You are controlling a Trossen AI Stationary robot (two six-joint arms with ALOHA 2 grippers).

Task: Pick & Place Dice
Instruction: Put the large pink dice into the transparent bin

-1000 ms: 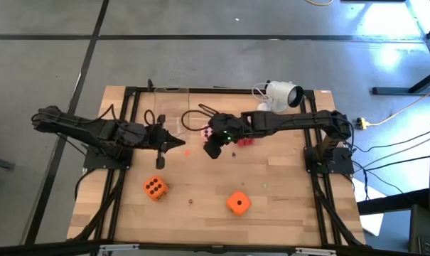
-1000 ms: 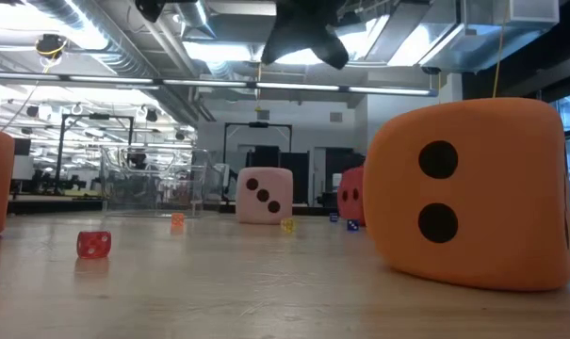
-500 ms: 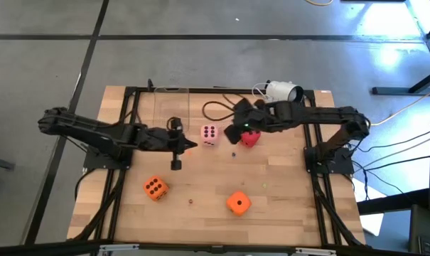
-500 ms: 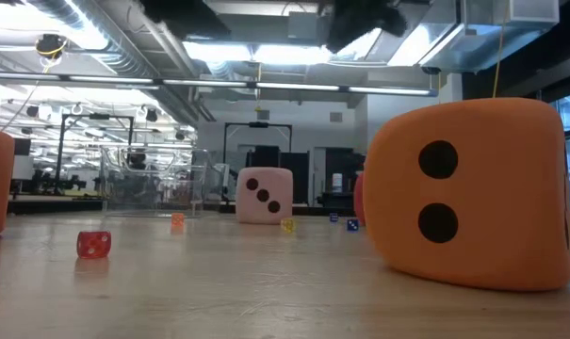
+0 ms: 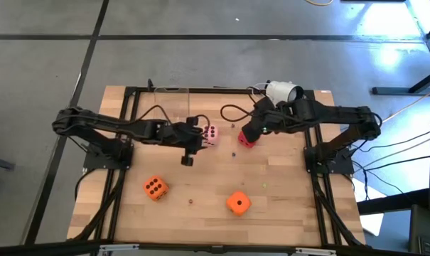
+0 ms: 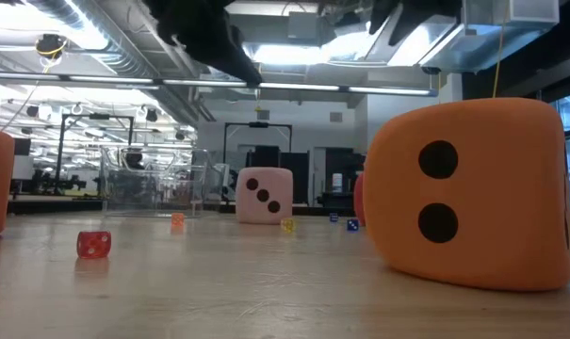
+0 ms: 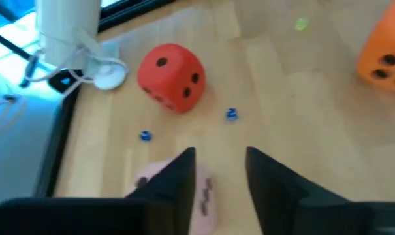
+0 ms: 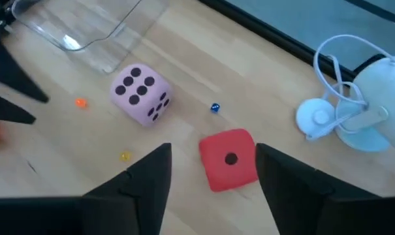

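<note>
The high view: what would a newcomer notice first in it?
Two dark arms reach toward the table's middle: the left end effector hovers at the pink die, and the right end effector, open, hovers over the red die. Two orange dice lie nearer the front edge.

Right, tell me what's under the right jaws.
The red die sits on the wooden table directly below the right gripper, between its open jaws, one pip facing up. Its underside and far faces are hidden.
</note>
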